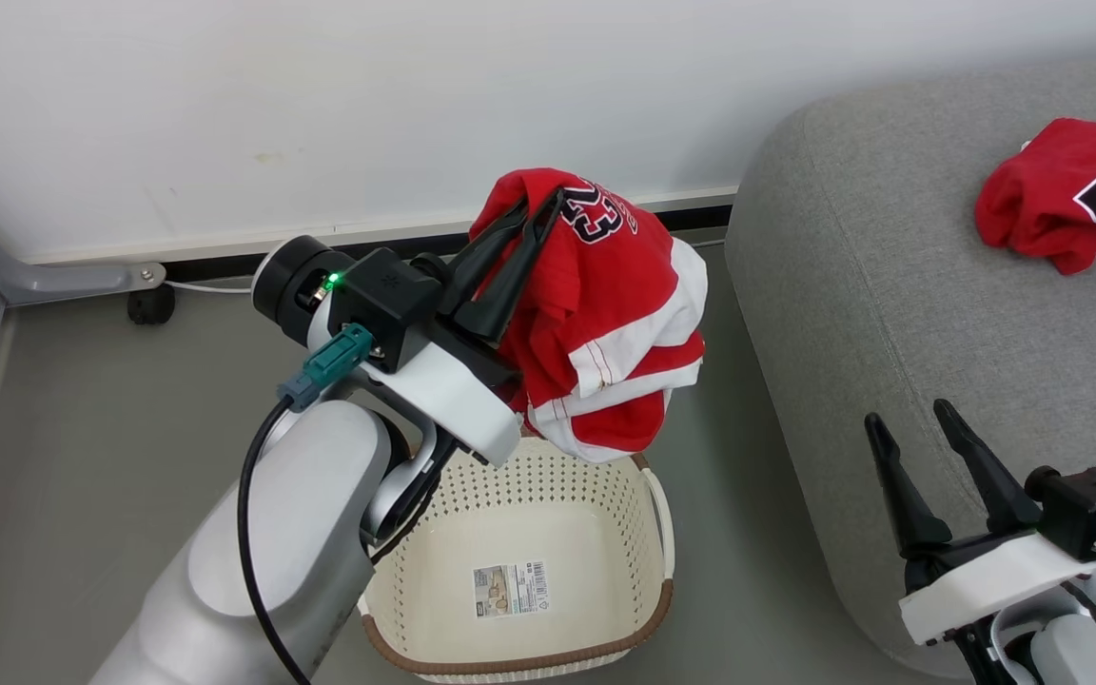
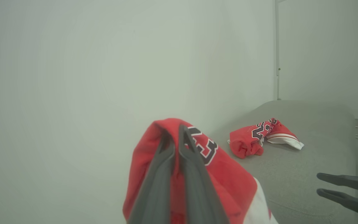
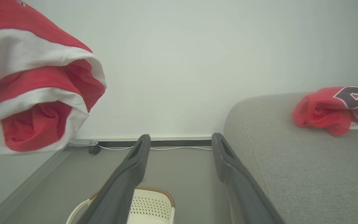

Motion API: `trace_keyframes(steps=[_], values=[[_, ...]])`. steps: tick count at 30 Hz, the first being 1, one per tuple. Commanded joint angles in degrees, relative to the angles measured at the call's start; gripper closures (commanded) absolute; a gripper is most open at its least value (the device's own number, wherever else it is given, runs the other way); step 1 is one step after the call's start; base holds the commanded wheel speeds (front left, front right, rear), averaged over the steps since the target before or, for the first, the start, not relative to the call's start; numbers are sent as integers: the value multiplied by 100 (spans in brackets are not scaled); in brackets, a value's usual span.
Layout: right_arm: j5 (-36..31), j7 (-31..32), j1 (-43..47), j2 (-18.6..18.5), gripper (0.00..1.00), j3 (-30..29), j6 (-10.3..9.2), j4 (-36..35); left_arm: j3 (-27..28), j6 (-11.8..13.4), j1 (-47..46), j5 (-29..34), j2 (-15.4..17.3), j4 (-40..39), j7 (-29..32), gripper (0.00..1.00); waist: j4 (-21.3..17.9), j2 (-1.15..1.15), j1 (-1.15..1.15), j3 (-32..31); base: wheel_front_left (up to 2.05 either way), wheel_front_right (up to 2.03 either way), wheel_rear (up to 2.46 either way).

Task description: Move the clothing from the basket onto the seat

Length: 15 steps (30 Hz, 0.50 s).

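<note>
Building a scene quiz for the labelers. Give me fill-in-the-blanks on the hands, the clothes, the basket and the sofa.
1. The left hand is shut on a red garment printed with the number ____.
2. That garment hangs ____ the basket, not inside it.
3. The right hand is ____, holding nothing.
4. A second red garment lies ____ the sofa.

Missing words: 23; above; open; on.
</note>
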Motion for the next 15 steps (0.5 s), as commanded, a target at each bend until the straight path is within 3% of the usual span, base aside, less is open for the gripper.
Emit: trace_keyframes(steps=[1, 15], values=[[-17, -33, -181, -69, 0, 157, 23, -187, 197, 42, -324, 12, 113, -159, 16, 100, -3, 0, 0, 4, 0, 0, 0], [153, -33, -1219, -346, 0, 1469, 23, -703, 99, 78, -395, 19, 79, -114, -14, 100, 27, 0, 0, 58, 0, 0, 0]])
